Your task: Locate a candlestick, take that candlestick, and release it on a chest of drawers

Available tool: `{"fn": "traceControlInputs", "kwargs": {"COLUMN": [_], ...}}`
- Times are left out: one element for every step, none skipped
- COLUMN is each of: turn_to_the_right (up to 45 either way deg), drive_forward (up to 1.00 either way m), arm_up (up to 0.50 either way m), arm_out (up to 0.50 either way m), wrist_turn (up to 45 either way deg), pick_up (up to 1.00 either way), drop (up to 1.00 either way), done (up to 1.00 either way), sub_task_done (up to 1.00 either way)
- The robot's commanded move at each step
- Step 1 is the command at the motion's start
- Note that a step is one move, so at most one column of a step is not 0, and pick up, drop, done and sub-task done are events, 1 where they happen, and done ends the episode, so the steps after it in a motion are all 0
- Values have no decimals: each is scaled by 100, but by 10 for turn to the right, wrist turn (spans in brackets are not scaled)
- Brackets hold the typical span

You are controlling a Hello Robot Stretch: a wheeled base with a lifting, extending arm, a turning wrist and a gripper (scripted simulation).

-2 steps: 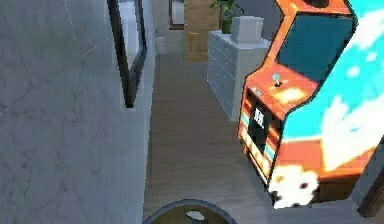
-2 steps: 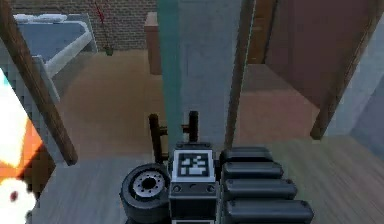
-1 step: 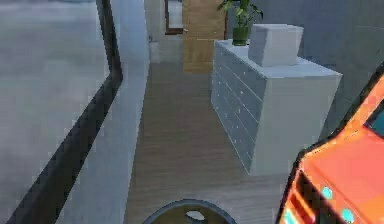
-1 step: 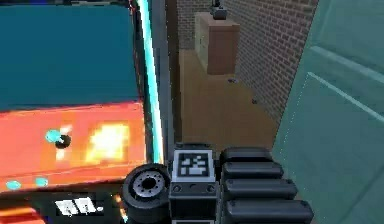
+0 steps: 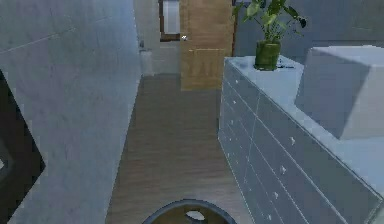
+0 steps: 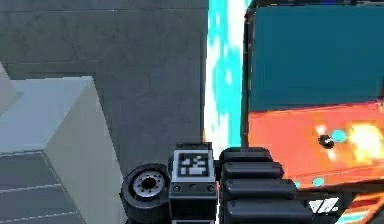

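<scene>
At the forward view's left a grey wall (image 5: 70, 90) is seen close by, with a dark-framed panel (image 5: 14, 150) at the near left edge. A wooden floor (image 5: 170, 140) is laid down the narrow passage, and a wooden door (image 5: 205, 45) is set at its far end. The chest of drawers (image 5: 270, 140) is ranged along the right, just ahead of the robot's base (image 5: 190, 212). The robot is judged to be still short of it, so that the arm's side is turned past its top toward the wall. On that top a potted plant (image 5: 268, 35) is stood at the far end and a pale box (image 5: 350, 90) nearer. The bare stretch between them is judged the likeliest room for a release.

In the arm side view the near end of the chest of drawers is seen at the left against a dark wall (image 6: 130, 60). At the bottom edge the hand (image 6: 148, 190) is seen, then a white marker square (image 6: 192, 165), then the arm (image 6: 255, 190) as a short dark bar. The hand's far end cannot be made out, so it cannot be told whether the fingers are spread or pressed together, nor whether anything is held. Where the candlestick is cannot be told either. If it is carried, a drive forward and then a reach outward are judged necessary before it is let go. Farther right a bright cyan strip (image 6: 225, 60) and a teal and orange picture (image 6: 320, 90) are set on the wall.
</scene>
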Motion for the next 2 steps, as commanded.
{"fn": "traceControlInputs", "kwargs": {"turn_to_the_right": [0, 210], "drive_forward": [100, 0], "arm_up": [0, 0], "arm_out": [0, 0], "wrist_turn": [0, 0], "pick_up": [0, 0], "drop": [0, 0], "done": [0, 0], "sub_task_done": [0, 0]}}
